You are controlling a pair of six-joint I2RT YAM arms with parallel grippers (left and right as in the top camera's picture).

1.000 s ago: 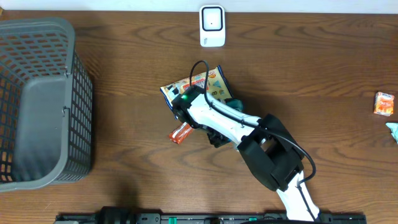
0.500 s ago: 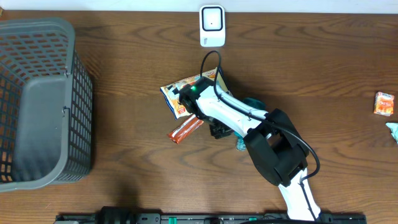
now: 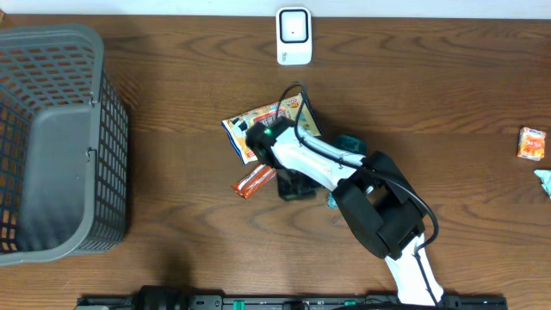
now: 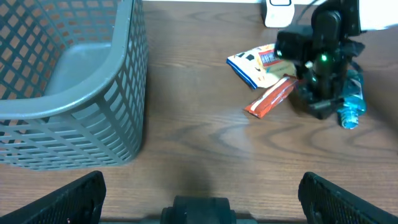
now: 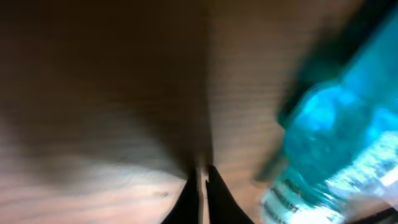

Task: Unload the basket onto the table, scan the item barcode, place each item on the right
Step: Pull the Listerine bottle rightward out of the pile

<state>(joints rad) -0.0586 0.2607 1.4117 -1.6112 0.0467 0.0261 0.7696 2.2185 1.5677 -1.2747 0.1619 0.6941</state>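
The right gripper (image 5: 202, 183) was pressed together on the surface (image 3: 448, 103) at mid-frame, pinching nothing, between orange bar (image 3: 252, 182) and teal bottle (image 3: 349, 142); snack packet (image 3: 258, 120) lay just above, scanner (image 3: 294, 35) at top centre; left gripper (image 4: 200, 186) stood spread wide

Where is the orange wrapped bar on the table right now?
In the overhead view, the orange wrapped bar lies near the table's centre, just below the snack packet and left of the right gripper.

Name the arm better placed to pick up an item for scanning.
Right. The right pincer, shut and empty, sits beside the teal plastic bottle; the open left pincer hangs far back from it.
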